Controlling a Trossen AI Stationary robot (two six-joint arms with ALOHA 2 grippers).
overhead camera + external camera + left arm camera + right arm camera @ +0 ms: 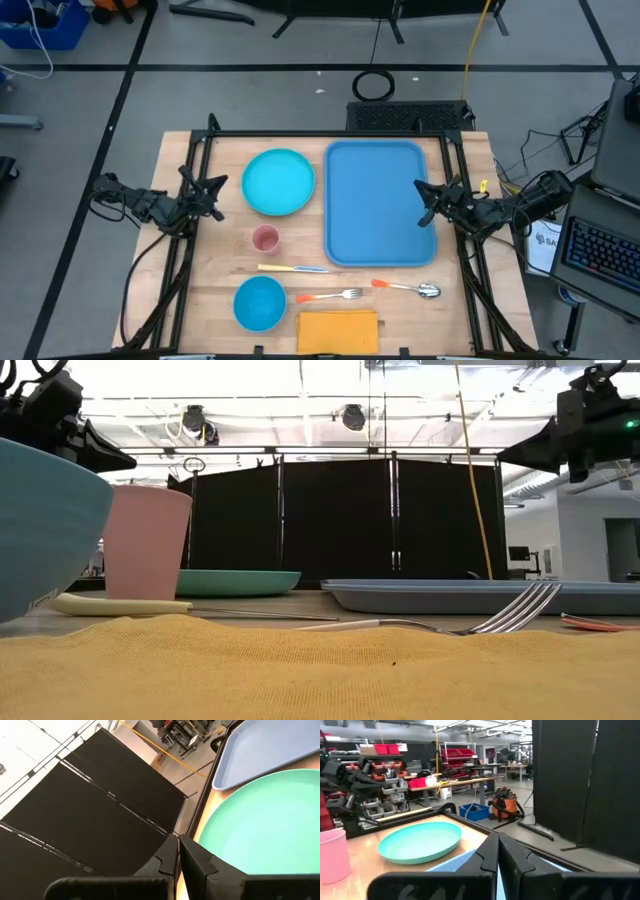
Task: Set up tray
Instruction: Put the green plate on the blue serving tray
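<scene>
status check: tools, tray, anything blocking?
Left tool shut, empty, at plate's left edge. Right tool shut, empty, over tray's right side. Tray bare, flat on table. Nothing blocking; cup, bowl and cutlery sit outside the tray.

Light: bright, even, from ceiling lamps above the black partition.
Glare: ceiling washes out white above that partition.
Shadows: faint and short on the counter.
Focus: yellow napkin before the partition blurs.
</scene>
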